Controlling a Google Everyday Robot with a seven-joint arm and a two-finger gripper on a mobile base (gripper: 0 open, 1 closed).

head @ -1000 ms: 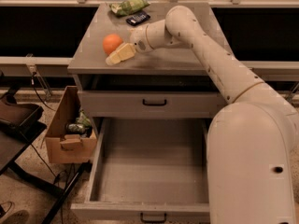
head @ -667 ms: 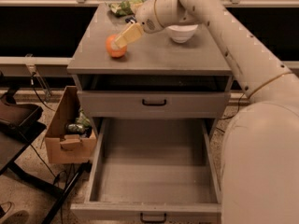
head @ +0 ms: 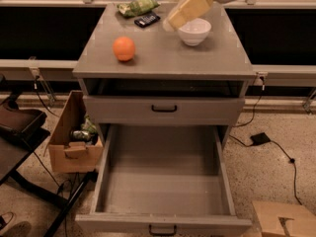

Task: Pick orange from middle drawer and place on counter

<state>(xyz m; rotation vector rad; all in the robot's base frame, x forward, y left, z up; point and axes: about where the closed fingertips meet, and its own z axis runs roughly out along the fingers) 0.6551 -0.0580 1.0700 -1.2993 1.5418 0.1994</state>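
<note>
The orange [head: 124,48] rests on the left part of the grey counter [head: 168,60], on its own and touching nothing else. My gripper [head: 190,8] hangs above the back of the counter, up and to the right of the orange and well apart from it, just over the left rim of a white bowl [head: 194,32]. It holds nothing. The middle drawer [head: 165,181] is pulled out wide below, and its grey floor is bare. The rest of my arm runs out of view at the top right.
A green snack bag [head: 139,5] and a small black object [head: 147,19] lie at the back of the counter. A shallower drawer front [head: 164,110] above the open drawer is closed. A cardboard box of items [head: 74,139] stands to the left. Another box [head: 284,220] and a cable [head: 259,138] lie to the right.
My gripper has left the orange and moved up and to the right, above the bowl. The orange stays on the counter. My arm no longer covers the right side of the view.
</note>
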